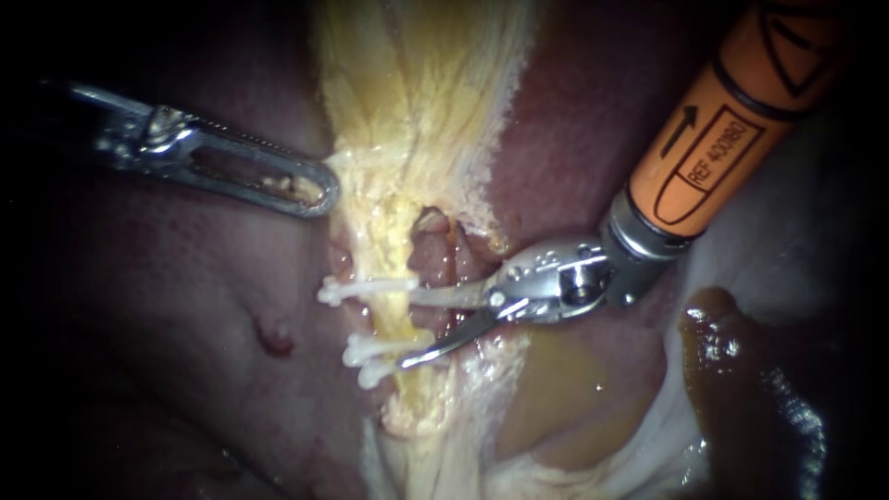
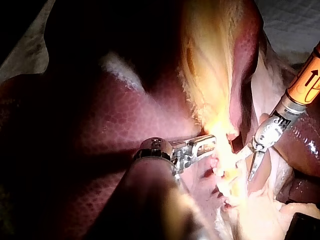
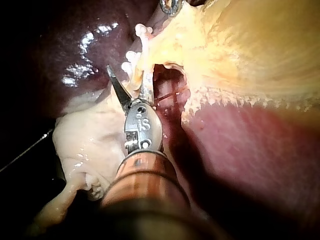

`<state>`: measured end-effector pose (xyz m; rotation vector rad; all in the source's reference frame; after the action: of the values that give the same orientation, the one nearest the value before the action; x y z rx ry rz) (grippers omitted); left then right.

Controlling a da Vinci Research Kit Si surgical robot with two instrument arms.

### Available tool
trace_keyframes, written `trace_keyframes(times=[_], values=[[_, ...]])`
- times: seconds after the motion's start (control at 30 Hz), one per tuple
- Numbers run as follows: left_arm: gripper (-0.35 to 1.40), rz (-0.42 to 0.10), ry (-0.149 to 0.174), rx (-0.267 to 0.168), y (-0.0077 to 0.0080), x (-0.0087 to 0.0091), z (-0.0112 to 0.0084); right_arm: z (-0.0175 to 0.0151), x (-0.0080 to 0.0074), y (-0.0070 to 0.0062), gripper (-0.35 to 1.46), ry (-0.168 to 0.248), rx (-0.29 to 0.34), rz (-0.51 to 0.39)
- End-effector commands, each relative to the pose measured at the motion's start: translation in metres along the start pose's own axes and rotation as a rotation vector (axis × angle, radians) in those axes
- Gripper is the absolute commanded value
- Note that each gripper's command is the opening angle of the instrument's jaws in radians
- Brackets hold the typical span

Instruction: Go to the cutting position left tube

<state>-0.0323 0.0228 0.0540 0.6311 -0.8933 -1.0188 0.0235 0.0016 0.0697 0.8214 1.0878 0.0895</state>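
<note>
The right instrument (image 1: pixel 407 329) slants in from the upper right. Its blades are parted and grip nothing, with their tips at the left tube (image 1: pixel 399 319) between white clips (image 1: pixel 366 289). The left instrument (image 1: pixel 319 190) lies nearly level over the liver (image 1: pixel 185 306), its tip against yellow tissue (image 1: pixel 417 93). Its shaft is lost in darkness.

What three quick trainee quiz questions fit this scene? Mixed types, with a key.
1. True or false: the right instrument has its blades shut.
2. How many white clips sit on the clipped tube in the endoscope view?
3. The left instrument has its tip: A at the edge of the yellow tissue; B on the clips; C out of view.
Key: 1 false, the blades are open; 2 three; 3 A.
</note>
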Motion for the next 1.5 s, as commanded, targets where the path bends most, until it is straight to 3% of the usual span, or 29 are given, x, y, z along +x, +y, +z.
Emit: trace_keyframes(times=[0.03, 0.67, 1.07, 1.27, 1.5], values=[[-0.35, 0.000, -0.001, -0.001, 0.0000, 0.0000, 0.0000, 0.0002, -0.0001, 0.0001, 1.42, 0.011, 0.004, 0.005], [-0.35, -0.009, 0.000, -0.001, -0.0007, -0.0003, 0.0007, 0.0040, -0.0004, 0.0015, 1.35, 0.036, -0.001, -0.005], [-0.35, -0.010, 0.000, 0.001, -0.0009, -0.0005, 0.0011, 0.0050, -0.0002, 0.0020, 1.32, 0.078, -0.011, -0.006], [-0.35, -0.010, 0.001, 0.001, -0.0008, -0.0005, 0.0011, 0.0051, 0.0001, 0.0018, 1.34, 0.089, -0.008, 0.004], [-0.35, -0.009, 0.001, 0.002, -0.0004, -0.0005, 0.0011, 0.0055, 0.0013, 0.0002, 1.37, 0.110, 0.015, -0.001]])
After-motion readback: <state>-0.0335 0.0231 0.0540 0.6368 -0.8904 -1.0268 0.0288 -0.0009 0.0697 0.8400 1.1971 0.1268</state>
